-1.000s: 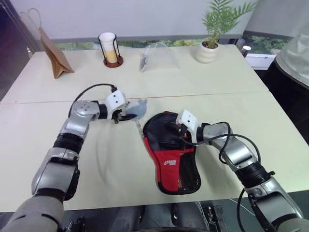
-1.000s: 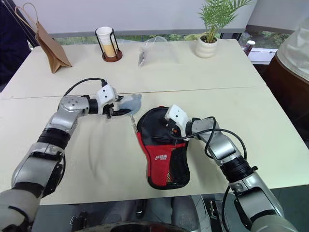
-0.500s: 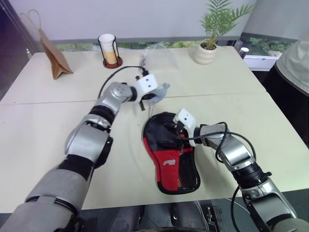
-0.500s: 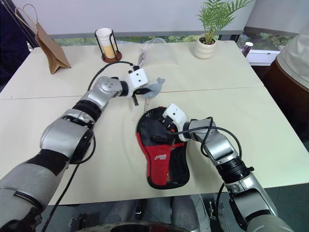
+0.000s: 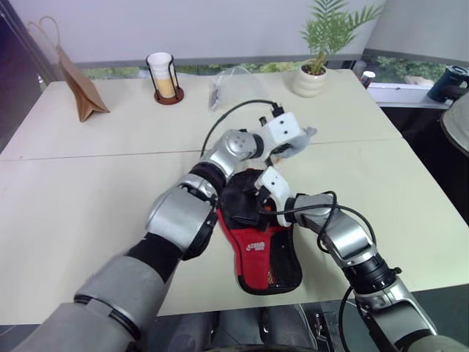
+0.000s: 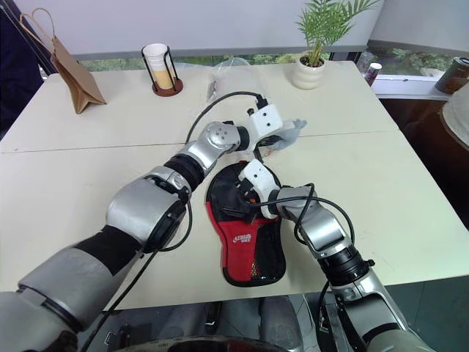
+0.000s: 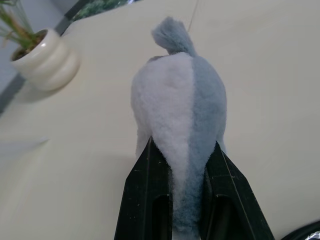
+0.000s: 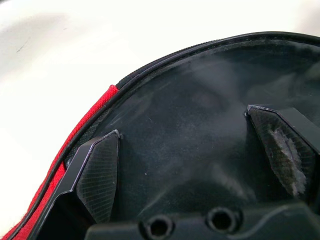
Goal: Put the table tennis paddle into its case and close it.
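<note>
The black and red case (image 5: 267, 253) lies flat near the table's front edge, round end away from me. Inside its zip rim (image 8: 165, 62) shows the smooth black face of the table tennis paddle (image 8: 200, 115); the handle is hidden in the case. My right gripper (image 5: 258, 209) is open, with its fingers (image 8: 97, 170) spread over that black face. My left gripper (image 5: 297, 141) reaches across above the case's far end and is shut on the grey fluffy fish charm (image 7: 180, 110), holding it above the table.
Along the far edge stand a brown paper bag (image 5: 80, 84), a cup in a wire holder (image 5: 163, 73), a clear plastic bag (image 5: 234, 84) and a potted plant (image 5: 315, 70). A person's pale sleeve (image 5: 460, 121) shows at the right edge.
My left gripper has shut on the fish charm and swung it rightward, from left of the case to beyond its far end. The right gripper stays on the case.
</note>
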`<state>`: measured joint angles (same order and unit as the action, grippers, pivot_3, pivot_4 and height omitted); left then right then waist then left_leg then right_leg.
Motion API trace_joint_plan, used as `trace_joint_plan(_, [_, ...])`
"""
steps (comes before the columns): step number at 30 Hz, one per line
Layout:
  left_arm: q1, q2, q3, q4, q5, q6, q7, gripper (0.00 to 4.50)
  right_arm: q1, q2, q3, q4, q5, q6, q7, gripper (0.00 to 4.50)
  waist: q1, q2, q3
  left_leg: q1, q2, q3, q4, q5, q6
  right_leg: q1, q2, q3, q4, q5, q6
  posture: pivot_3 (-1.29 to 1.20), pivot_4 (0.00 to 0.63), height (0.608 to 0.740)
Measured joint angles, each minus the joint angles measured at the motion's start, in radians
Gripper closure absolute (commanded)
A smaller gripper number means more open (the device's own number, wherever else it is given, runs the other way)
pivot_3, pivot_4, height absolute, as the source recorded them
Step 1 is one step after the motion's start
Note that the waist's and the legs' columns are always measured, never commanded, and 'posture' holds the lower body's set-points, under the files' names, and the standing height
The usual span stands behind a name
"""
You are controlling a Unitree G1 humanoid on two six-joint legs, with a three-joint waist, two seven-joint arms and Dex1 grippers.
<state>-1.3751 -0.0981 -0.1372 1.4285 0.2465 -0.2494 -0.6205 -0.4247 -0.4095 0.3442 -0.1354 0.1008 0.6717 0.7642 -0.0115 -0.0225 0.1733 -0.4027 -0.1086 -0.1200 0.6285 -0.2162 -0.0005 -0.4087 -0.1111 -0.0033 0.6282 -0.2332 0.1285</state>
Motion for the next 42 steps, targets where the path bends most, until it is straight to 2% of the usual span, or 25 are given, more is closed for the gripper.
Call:
trace_joint_plan(3, [0.0, -0.012, 0.06, -0.001, -0.043, 0.041, -0.09, 3.03, 0.011, 0.0, 0.0, -0.012, -0.001, 0.0, -0.008, 0.0, -0.001, 0.001, -0.001, 0.0, 0.0, 0.0, 0.0, 0.0, 0.0, 0.0, 0.0, 0.0, 0.0, 0.0, 0.0, 0.0, 0.15, 0.74])
trace_joint_plan(8, [-0.006, -0.002, 0.123, -0.03, -0.088, 0.089, -0.209, 0.55, 0.014, 0.0, 0.005, -0.014, 0.0, 0.0, -0.009, 0.0, -0.002, 0.004, -0.004, 0.0, -0.001, 0.0, 0.0, -0.001, 0.001, 0.0, -0.001, 0.0, 0.0, 0.0, 0.001, 0.0, 0.15, 0.74])
trace_joint_plan(13, [-0.006, 0.04, 0.218, -0.037, -0.179, 0.243, -0.353, 0.55, 0.013, 0.0, 0.011, -0.011, -0.001, -0.002, -0.007, 0.0, -0.004, 0.006, -0.005, 0.003, -0.001, 0.001, -0.001, -0.001, 0.002, 0.003, -0.001, 0.0, 0.0, -0.001, 0.002, 0.0, 0.15, 0.74])
trace_joint_plan(19, [-0.005, 0.124, 0.291, -0.041, -0.238, 0.324, -0.336, 0.55, -0.008, -0.005, 0.016, 0.024, -0.001, -0.021, 0.026, 0.0, -0.006, 0.006, -0.005, 0.008, -0.001, 0.001, -0.002, -0.002, 0.002, 0.006, -0.001, 0.0, 0.0, -0.001, 0.002, 0.0, 0.15, 0.74])
trace_joint_plan(24, [0.023, 0.247, 0.296, -0.075, -0.246, 0.318, -0.385, 0.55, -0.02, -0.02, 0.019, 0.03, 0.002, -0.025, 0.052, 0.0, -0.007, 0.006, -0.005, 0.009, 0.0, 0.001, -0.003, -0.002, 0.002, 0.007, -0.001, 0.0, 0.0, -0.001, 0.002, 0.0, 0.15, 0.74])
trace_joint_plan(29, [0.117, 0.37, 0.222, -0.129, -0.215, 0.228, -0.606, 0.55, -0.015, -0.075, -0.025, -0.043, 0.048, 0.05, 0.085, 0.0, 0.001, 0.006, -0.004, 0.006, -0.002, 0.001, -0.002, -0.002, 0.001, 0.004, -0.002, 0.0, 0.0, 0.001, -0.002, 0.0, 0.15, 0.74])
trace_joint_plan(32, [0.177, 0.41, 0.184, -0.195, -0.215, 0.192, -0.747, 0.55, -0.007, -0.109, -0.068, -0.114, 0.101, 0.146, 0.095, 0.0, 0.002, 0.006, -0.004, -0.005, -0.003, -0.001, 0.002, -0.002, 0.001, -0.004, -0.002, 0.0, 0.0, 0.002, -0.003, 0.0, 0.15, 0.74])
trace_joint_plan(34, [0.223, 0.423, 0.16, -0.261, -0.22, 0.181, -0.83, 0.55, -0.008, -0.12, -0.113, -0.161, 0.152, 0.222, 0.096, 0.0, 0.001, 0.006, -0.004, -0.008, -0.003, -0.001, 0.002, -0.002, 0.001, -0.008, -0.002, 0.0, 0.001, 0.003, -0.004, 0.0, 0.15, 0.74])
trace_joint_plan(37, [0.325, 0.42, 0.138, -0.464, -0.265, 0.224, -0.904, 0.55, -0.055, -0.133, -0.215, -0.242, 0.249, 0.344, 0.09, 0.0, 0.0, 0.006, -0.003, -0.01, -0.003, -0.001, 0.002, -0.002, 0.001, -0.011, -0.003, 0.001, 0.002, 0.003, -0.005, 0.0, 0.15, 0.74])
trace_joint_plan(42, [0.555, 0.396, 0.045, -0.854, -0.32, 0.322, -0.92, 0.55, -0.15, -0.255, -0.386, -0.292, 0.323, 0.429, 0.072, 0.0, 0.001, 0.007, -0.003, -0.011, -0.002, -0.001, 0.0, -0.002, 0.002, -0.012, -0.003, 0.002, 0.001, 0.003, -0.005, 0.0, 0.15, 0.74])
